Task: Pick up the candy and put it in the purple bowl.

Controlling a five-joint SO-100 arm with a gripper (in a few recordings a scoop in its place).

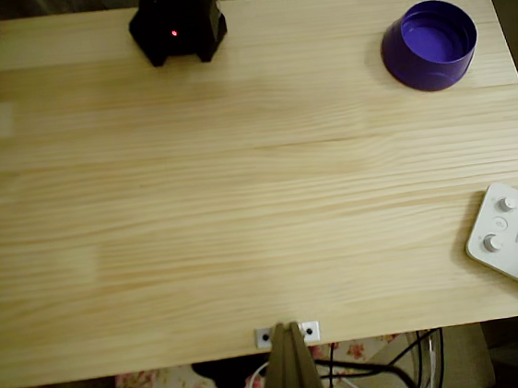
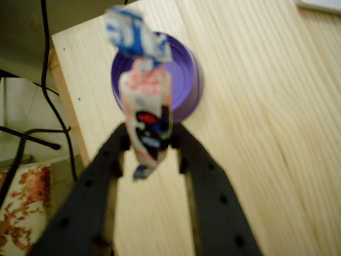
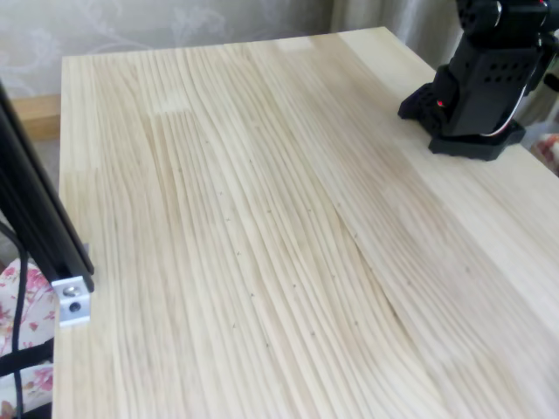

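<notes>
Black two-finger tool (image 2: 154, 143) — clamped on pinkish-white twist-wrapped candy (image 2: 145, 101), held upright off to the side of the round purple plastic bowl (image 2: 184, 80) — at the pale wooden bench (image 2: 256, 138) corner.

Purple bowl (image 1: 430, 45) at table (image 1: 242, 205) far-right corner — arm base (image 1: 177, 22) far-left, overhead view.

candy (image 2: 146, 114): pinkish-white wrapper, red and blue marks, twisted ends; held upright, centre of the wrist view, overlapping the bowl.
purple bowl (image 1: 430, 45): round, deep, upright; upper right of the overhead view.
</notes>
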